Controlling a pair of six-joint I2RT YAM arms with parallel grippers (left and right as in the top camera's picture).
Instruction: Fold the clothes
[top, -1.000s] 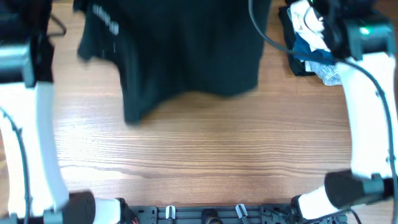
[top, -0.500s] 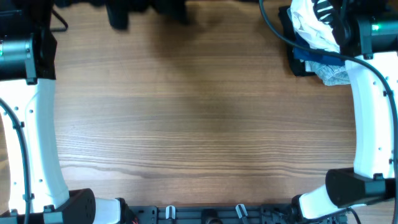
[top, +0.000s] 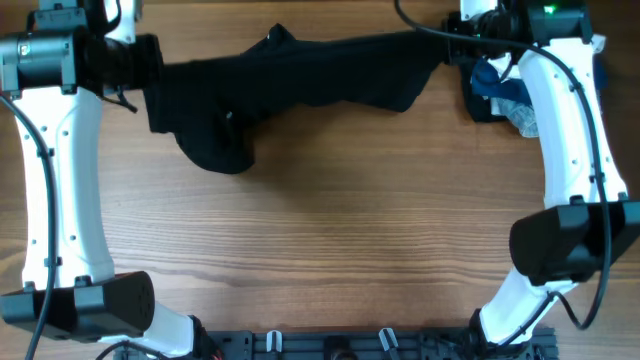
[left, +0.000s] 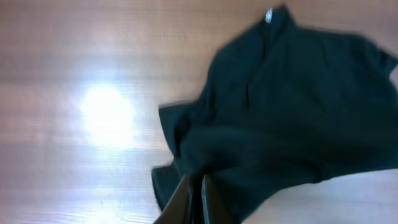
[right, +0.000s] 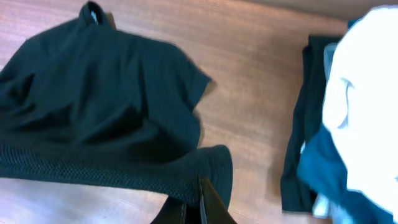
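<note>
Two end effectors are engaged on one garment. The left end effector (left: 198, 194) is clenched on a bunched edge of the black T-shirt (top: 300, 70), and the right end effector (right: 199, 198) is clenched on the opposite edge. In the overhead view the shirt is stretched between them along the far side of the tabletop (top: 330, 220), from ten o'clock to one o'clock. A slack lobe sags near ten o'clock and appears to rest on the wood. Judgement: the step in hand is spreading the shirt out, and no fold is yet made. The next move calls for opening both grips together over the far side of the tabletop, so the fabric drops there in a bunch. The surface is pale wood-grain with a glare patch in the left wrist view. A pile of other garments (top: 497, 88), white and blue, sits at two o'clock, just beside the right grip. Nothing of the room beyond shows.
</note>
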